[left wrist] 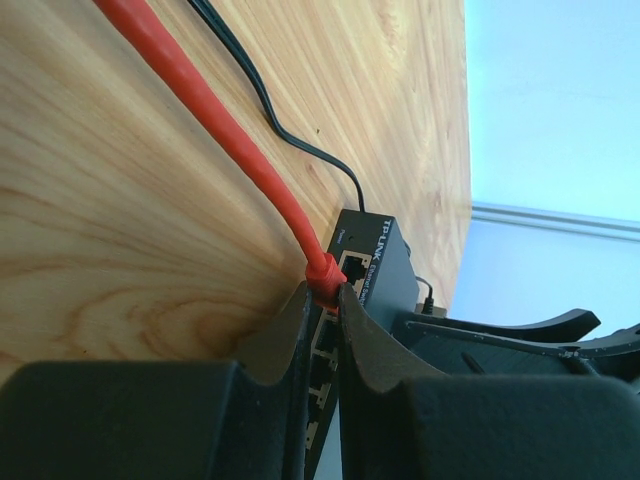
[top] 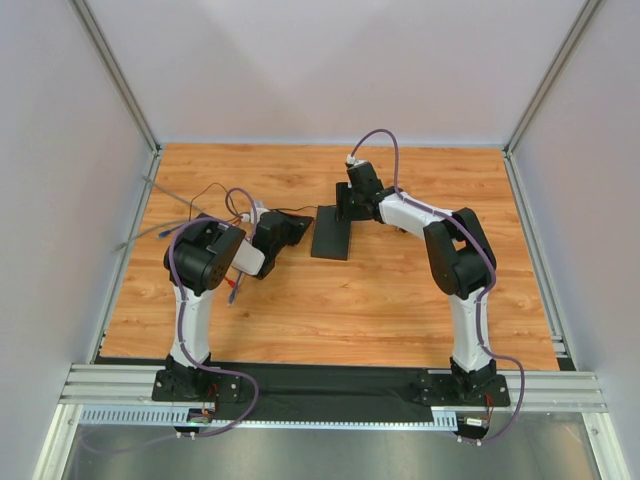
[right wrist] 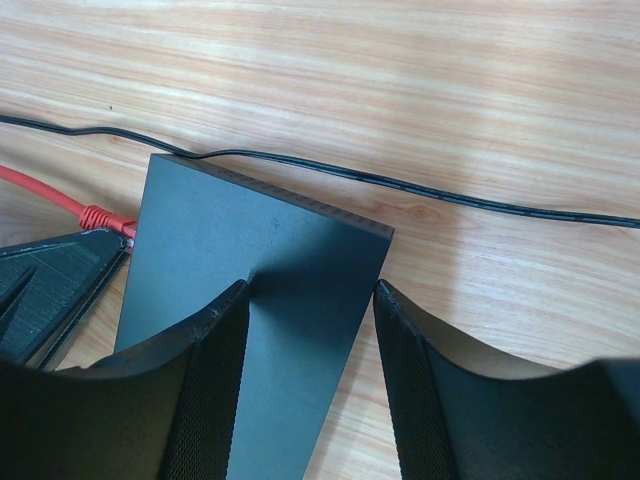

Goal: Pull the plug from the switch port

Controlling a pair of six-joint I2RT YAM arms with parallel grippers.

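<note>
Tabletop point(right wrist: 420, 60): light wood grain, smooth, slight sheen. Switch point(right wrist: 230, 240): matt black casing, fine texture. Plug point(left wrist: 322, 275) and red cable point(left wrist: 200, 110): glossy plastic. My right pincer point(right wrist: 310, 288) pads point(right wrist: 212, 400): matt black, ribbed. Thin black cord point(right wrist: 450, 195): smooth.

The wooden surface point(top: 350, 310) carries the black switch point(top: 331, 233) near centre. A red cable point(left wrist: 220, 130) and a thin black cable point(right wrist: 450, 195) trail toward nine o'clock.

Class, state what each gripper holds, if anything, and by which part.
The left gripper pinches the red plug by its boot, at the port. The right gripper holds nothing; it rests on the switch at its edge.
</note>
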